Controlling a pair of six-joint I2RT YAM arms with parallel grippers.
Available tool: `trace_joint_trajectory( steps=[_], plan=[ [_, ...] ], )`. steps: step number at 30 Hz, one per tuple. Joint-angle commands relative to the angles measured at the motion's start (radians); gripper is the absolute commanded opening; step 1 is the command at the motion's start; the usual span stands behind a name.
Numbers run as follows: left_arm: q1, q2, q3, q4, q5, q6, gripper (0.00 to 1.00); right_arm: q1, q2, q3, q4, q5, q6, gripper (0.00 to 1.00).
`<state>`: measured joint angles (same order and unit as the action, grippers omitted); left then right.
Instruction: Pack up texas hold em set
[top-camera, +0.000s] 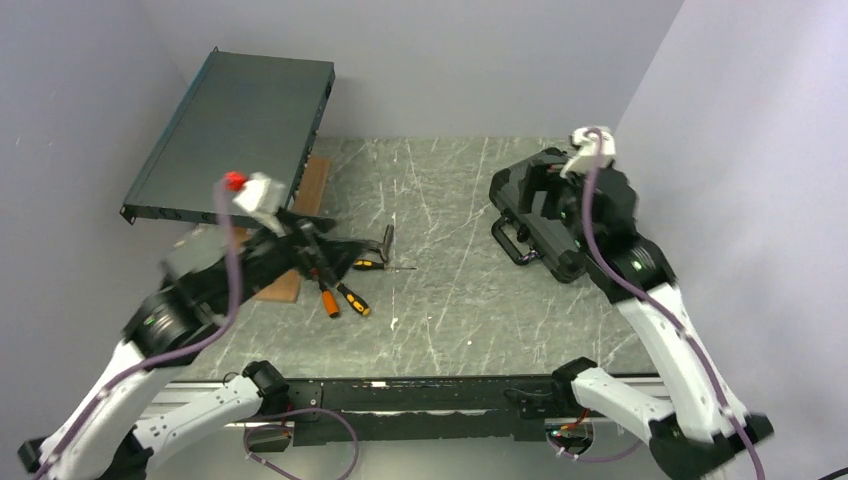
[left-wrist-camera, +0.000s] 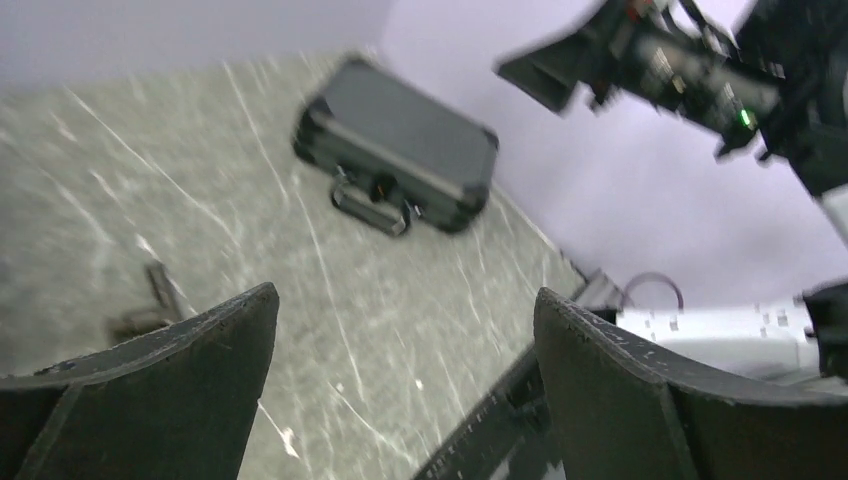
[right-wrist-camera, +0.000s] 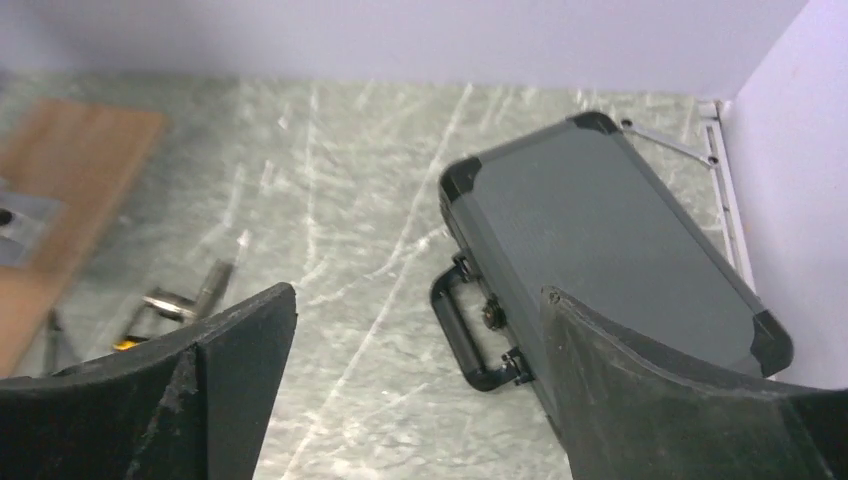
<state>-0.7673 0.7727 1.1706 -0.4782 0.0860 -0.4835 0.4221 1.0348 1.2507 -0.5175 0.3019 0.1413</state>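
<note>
One closed black hard plastic case (right-wrist-camera: 610, 240) with one handle (right-wrist-camera: 462, 330) lies flat on the grey marbled surface (top-camera: 450, 300), right of centre in the top view. The right tool (right-wrist-camera: 420, 390) hangs over it, fingers spread and empty. The left tool (left-wrist-camera: 405, 390) is also spread and empty, above what look like three screwdrivers (top-camera: 330, 300). One dark-grey metal rack unit (top-camera: 240, 120) leans at the upper left.

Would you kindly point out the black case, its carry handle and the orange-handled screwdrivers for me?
black case (right-wrist-camera: 610, 230), right wrist view, middle of its closed lid.
carry handle (right-wrist-camera: 450, 335), right wrist view, on the grip bar.
orange-handled screwdrivers (top-camera: 329, 301), top external view, on one orange handle.
</note>
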Motion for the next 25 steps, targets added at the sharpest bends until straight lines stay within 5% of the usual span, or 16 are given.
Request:
trace_joint_trajectory(
  steps=[1, 12, 25],
  plan=[
    [0.003, -0.148, 0.069, -0.098, -0.253, 0.119, 0.99, -0.002, -0.162, -0.008, -0.049, -0.055, 0.034, 0.99],
    [0.002, -0.406, 0.135, -0.093, -0.519, 0.275, 0.99, -0.002, -0.433, 0.043, 0.030, 0.075, 0.028, 1.00],
    [0.002, -0.427, 0.173, -0.132, -0.572, 0.297, 0.99, -0.002, -0.478, -0.040, 0.144, 0.063, 0.037, 1.00]
  ],
)
